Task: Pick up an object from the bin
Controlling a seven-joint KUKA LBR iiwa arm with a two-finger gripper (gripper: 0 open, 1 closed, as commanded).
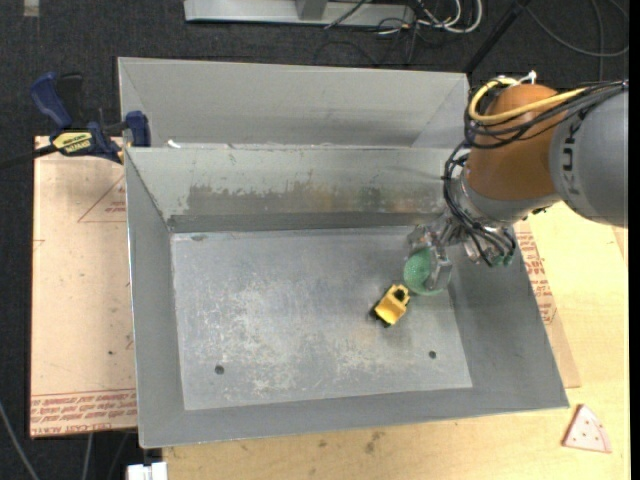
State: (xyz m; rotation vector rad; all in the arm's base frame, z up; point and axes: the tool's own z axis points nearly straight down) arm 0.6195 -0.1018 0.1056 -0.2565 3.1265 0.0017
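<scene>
So, progress check: I'd call this mid-attempt, with nothing clearly picked up yet. The robot's two-finger gripper (434, 256) is down low over the right part of the scuffed grey sheet-metal bin (290, 358). It's right on top of a small green rounded piece (419, 272), glossy and maybe slightly see-through, so my guess is plastic. The two overlap from this angle and look like they're touching. I honestly can't tell if the gripper is clamped on the green piece, let go, or just parked over it, because the metal at the tip blends into the green.

Just beside the green piece, toward the lower left, there's a small yellow blocky object (392, 305) with a darker patch on it. It looks hard, probably plastic as well, and lies on the bin floor. It's so close to the green one that I can't say whether they touch.

The bin itself is dull, scratched metal with sloped walls and a flat floor that has a couple of tiny dark holes. The arm's wrist wears a smooth orange rounded cover (510, 148) with cables looped over it.

My read on what's left is getting a solid hold and then lifting clear of the bin. That smooth round green shape looks like it could squirt out of a pinch, and the yellow neighbour could easily get nudged.
</scene>
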